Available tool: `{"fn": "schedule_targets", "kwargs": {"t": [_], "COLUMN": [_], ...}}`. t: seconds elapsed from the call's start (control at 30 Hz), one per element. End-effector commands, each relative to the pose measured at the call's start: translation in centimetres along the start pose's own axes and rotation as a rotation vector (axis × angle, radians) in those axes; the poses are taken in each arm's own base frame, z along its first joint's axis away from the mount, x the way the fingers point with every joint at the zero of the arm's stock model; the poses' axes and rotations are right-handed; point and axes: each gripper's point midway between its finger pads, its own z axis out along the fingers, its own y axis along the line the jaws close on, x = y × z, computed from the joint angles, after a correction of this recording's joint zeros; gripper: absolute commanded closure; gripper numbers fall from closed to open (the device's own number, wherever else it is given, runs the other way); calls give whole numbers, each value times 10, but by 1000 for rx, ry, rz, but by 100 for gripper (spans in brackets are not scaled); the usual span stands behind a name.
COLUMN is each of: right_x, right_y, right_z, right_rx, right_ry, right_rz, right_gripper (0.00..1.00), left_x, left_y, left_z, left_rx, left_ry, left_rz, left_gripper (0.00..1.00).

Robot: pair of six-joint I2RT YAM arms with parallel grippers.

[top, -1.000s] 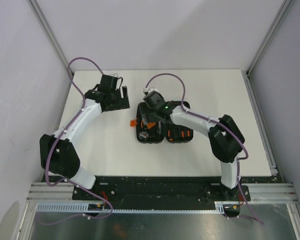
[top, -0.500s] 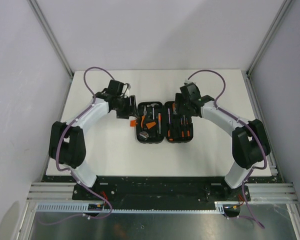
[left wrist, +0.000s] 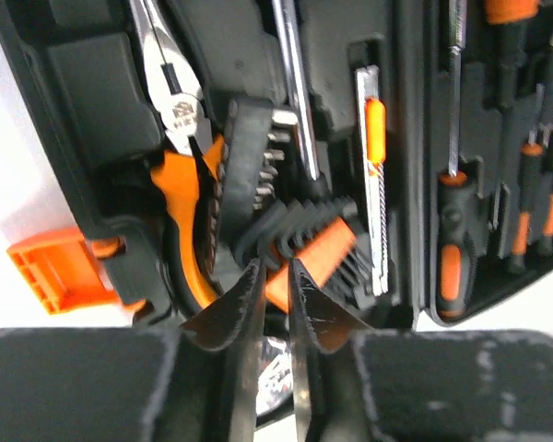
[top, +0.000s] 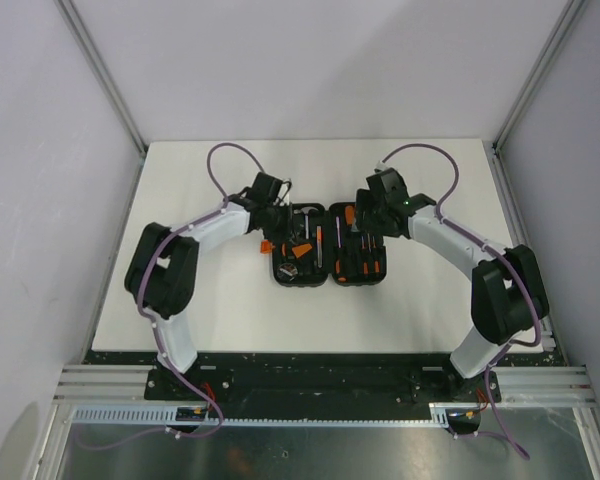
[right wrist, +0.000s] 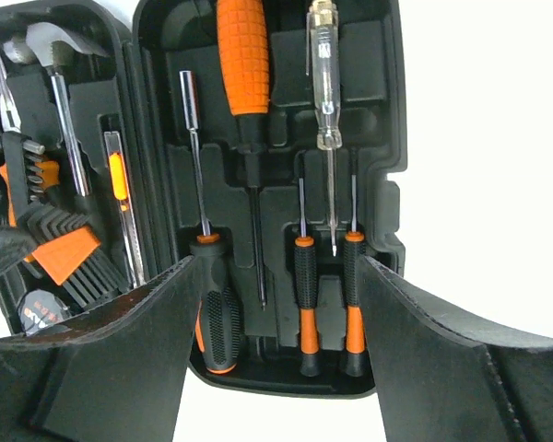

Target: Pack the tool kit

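The tool kit case (top: 329, 282) lies open flat in the middle of the white table, its orange latch (top: 266, 246) pointing left. My left gripper (top: 285, 222) is down in the left half. In the left wrist view its jaws (left wrist: 276, 267) are closed to a thin slit on a corner of the orange hex key set (left wrist: 327, 249). That set lies askew over the pliers (left wrist: 180, 175) and bit holder (left wrist: 249, 166). My right gripper (top: 361, 217) hangs wide open over the right half, with nothing between its fingers (right wrist: 276, 267). Below it, screwdrivers (right wrist: 217, 313) sit in their slots.
A hammer (right wrist: 51, 46), a utility knife (left wrist: 375, 184) and a tape measure (top: 290, 269) lie in the left half. Bare table (top: 210, 300) surrounds the case. Grey walls and aluminium rails (top: 100, 70) close in the sides, and both arms' purple cables arch over the back.
The left arm swung right from the back left onto the case's left half, and its jaws closed. The right arm drew back from over the case to its right rear edge.
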Motion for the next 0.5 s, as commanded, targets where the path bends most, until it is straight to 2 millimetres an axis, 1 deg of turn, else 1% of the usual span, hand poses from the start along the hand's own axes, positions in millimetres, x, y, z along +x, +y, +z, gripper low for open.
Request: {"fn": "schedule_targets", "kwargs": {"t": [0.0, 0.1, 0.2, 0.33, 0.47], "right_x": [-8, -6, -5, -3, -1], "right_y": [-6, -12, -16, -20, -20], "right_z": [-15, -17, -17, -16, -13], "right_rx": [-7, 0, 7, 13, 8], "right_ry": [-30, -26, -25, -19, -12], "right_rz": [41, 50, 57, 63, 65], "right_gripper": [28, 29, 29, 29, 30], "left_x": [-32, -33, -30, -32, -44], "left_y": [-1, 2, 1, -2, -3], "left_z": [15, 22, 23, 14, 5], "left_rx": [-29, -42, -38, -33, -51], "left_ry": [-89, -85, -77, -96, -149], "left_rz": [-21, -29, -28, -17, 1], "left_gripper": [83, 86, 89, 92, 90]}}
